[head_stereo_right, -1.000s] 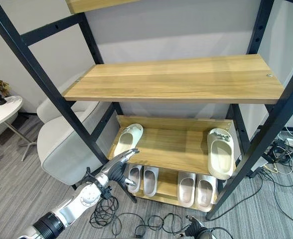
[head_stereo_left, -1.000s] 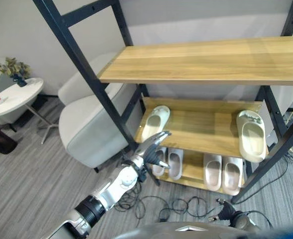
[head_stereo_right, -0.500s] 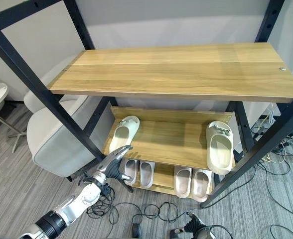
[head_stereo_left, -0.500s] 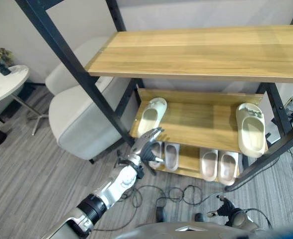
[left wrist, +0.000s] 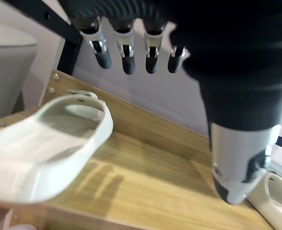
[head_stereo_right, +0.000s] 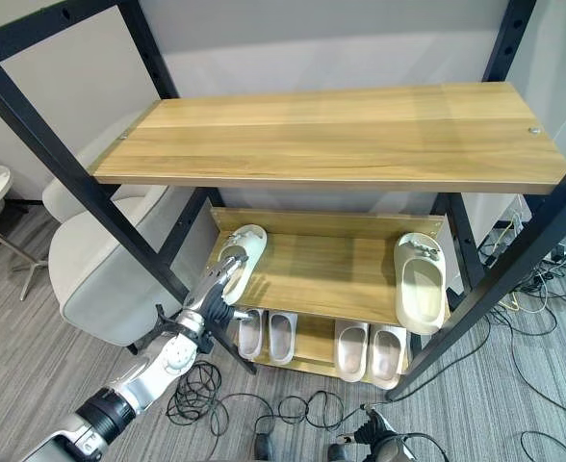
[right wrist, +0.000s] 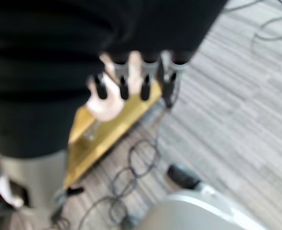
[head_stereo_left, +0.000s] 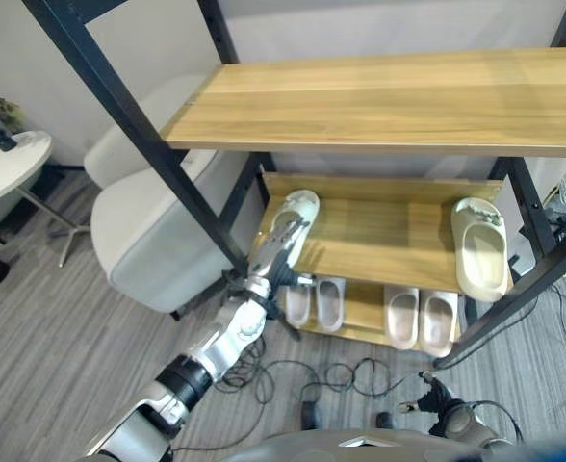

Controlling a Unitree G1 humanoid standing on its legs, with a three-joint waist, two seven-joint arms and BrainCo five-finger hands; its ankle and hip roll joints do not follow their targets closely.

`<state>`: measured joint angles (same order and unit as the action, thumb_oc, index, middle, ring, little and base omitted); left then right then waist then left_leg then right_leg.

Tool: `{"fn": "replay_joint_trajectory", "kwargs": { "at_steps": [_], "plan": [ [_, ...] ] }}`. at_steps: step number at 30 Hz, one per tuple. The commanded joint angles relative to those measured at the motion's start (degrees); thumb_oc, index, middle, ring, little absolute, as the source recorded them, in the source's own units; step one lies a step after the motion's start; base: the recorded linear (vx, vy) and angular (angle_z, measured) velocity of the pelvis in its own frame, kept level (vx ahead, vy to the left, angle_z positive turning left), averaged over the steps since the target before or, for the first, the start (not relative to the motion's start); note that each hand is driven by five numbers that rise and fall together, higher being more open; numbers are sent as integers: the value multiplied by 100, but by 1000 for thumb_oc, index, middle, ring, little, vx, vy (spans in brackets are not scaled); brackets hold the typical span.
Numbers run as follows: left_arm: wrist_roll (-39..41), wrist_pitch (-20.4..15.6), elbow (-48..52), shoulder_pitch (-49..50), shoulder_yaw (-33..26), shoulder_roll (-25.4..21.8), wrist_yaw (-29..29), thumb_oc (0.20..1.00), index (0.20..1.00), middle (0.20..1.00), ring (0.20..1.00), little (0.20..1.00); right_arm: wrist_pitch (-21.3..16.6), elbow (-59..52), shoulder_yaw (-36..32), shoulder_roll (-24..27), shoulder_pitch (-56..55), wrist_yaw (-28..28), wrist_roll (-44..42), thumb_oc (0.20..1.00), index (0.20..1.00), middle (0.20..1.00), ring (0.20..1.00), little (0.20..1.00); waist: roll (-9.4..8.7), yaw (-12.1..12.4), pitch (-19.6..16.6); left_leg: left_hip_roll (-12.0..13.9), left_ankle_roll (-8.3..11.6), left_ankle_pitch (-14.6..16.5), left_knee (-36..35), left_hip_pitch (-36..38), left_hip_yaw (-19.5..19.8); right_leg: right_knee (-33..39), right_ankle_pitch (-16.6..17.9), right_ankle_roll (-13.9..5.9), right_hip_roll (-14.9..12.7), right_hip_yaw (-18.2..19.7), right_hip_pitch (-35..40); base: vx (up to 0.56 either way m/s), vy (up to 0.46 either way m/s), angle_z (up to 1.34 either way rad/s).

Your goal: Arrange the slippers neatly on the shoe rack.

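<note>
Left eye view looks down on a black-framed shoe rack (head_stereo_left: 139, 125) with wooden shelves. Its middle shelf (head_stereo_left: 379, 241) carries two pale slippers well apart: a left slipper (head_stereo_left: 293, 217) at one end and a right slipper (head_stereo_left: 480, 250) at the other. Two more pairs (head_stereo_left: 370, 308) sit on the bottom shelf. Reaching in, the left hand (head_stereo_left: 271, 252) hovers over the left slipper's heel, fingers (left wrist: 126, 52) straight and spread, holding nothing. Down by the floor, the right hand (right wrist: 141, 76) hangs with fingers relaxed, empty.

Bright, even indoor light; soft finger shadows on the wooden shelf (left wrist: 146, 182); blurred right wrist view.
</note>
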<state>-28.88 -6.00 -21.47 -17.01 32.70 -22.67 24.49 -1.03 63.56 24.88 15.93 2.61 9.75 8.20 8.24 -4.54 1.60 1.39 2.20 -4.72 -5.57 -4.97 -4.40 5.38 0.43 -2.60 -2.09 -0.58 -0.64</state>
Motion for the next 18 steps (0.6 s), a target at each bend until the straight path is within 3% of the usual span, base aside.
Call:
{"fn": "replay_joint_trajectory", "kwargs": {
  "at_steps": [1,11,18],
  "plan": [
    [-262,52,-504,-848,-125,64,389,1000,1000,1000,1000,1000,-140,55,93,-218,245,118,-90,1000,1000,1000,1000,1000,-176,-68,263,-180,19,525,57,200,-79,-197,-158,-527,-361,52,-332,-65,-7,-7],
    [-326,237,-1086,-1406,-103,-20,671,1000,1000,1000,1000,1000,-172,190,109,-193,537,300,-197,1000,1000,1000,1000,1000,-130,-82,386,-126,5,386,57,-324,-244,-481,-76,-505,-320,264,-1084,-44,6,-11],
    [-387,316,-1084,-1485,-212,-71,835,1000,1000,1000,1000,1000,-205,286,-9,-265,548,399,-303,1000,1000,1000,1000,1000,-239,1,389,-97,9,341,57,-454,-241,-510,-58,-495,-304,230,-1215,26,-11,-8]
  ]
}}
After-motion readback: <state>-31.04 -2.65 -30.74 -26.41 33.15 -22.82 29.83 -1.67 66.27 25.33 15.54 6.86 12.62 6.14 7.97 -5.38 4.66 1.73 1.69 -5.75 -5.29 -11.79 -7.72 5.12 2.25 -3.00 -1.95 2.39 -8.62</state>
